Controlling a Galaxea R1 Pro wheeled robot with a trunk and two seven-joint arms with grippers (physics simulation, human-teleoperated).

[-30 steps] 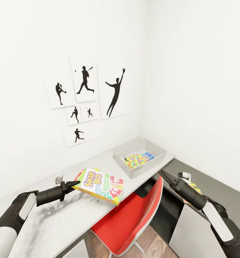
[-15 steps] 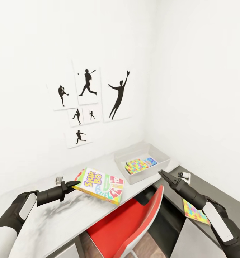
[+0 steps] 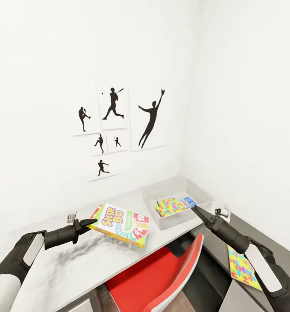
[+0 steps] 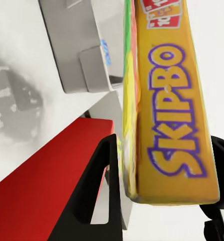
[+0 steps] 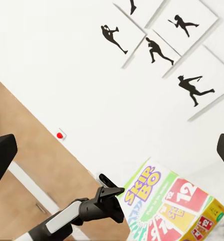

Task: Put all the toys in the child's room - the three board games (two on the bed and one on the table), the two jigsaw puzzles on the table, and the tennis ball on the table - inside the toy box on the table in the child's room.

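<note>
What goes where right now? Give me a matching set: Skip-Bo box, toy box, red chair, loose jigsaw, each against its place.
Things:
1. Skip-Bo box
2. toy box
3. red chair
4. loose jigsaw puzzle

Places:
A. tucked under the light grey table's front edge
B. flat on the lower dark desk
C. clamped in the left claw, above the tabletop
D. on the table's far end by the corner, with a puzzle and a blue box inside

Pairs: 1-C, 2-D, 3-A, 4-B

The SKIP BO box (image 3: 121, 225) hangs tilted above the table (image 3: 84, 264) (toy box (image 3: 178, 201) holds puzzles).
</note>
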